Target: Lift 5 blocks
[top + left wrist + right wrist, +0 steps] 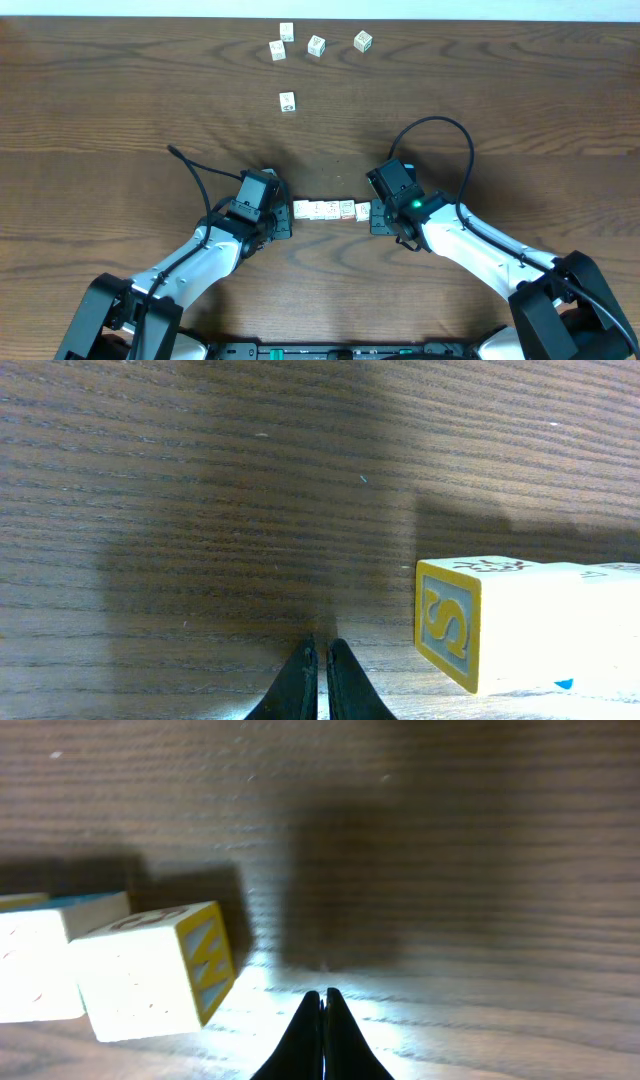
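- The left gripper (284, 216), left of centre in the overhead view, has its fingers pressed together on nothing. Its tip is just beside the left end of the row of blocks (330, 210). In the left wrist view the S block (450, 622) lies right of the tip rather than in line with it, so a push may land off-centre and twist that cube.
- The row lies on the table (100, 100) at mid-frame, between both tips; it has five cubes. If it is lifted by end pressure alone, a weak or uneven squeeze likely buckles it in the middle and spills it.
- The right gripper (376, 216), right of centre, is likewise closed and empty, near the row's right end. In its wrist view the yellow-faced block (150, 982) seems a little askew, so it could pivot out.
- The loose blocks (316, 45), five at upper centre, lie well apart from the arms and seem out of harm's way.
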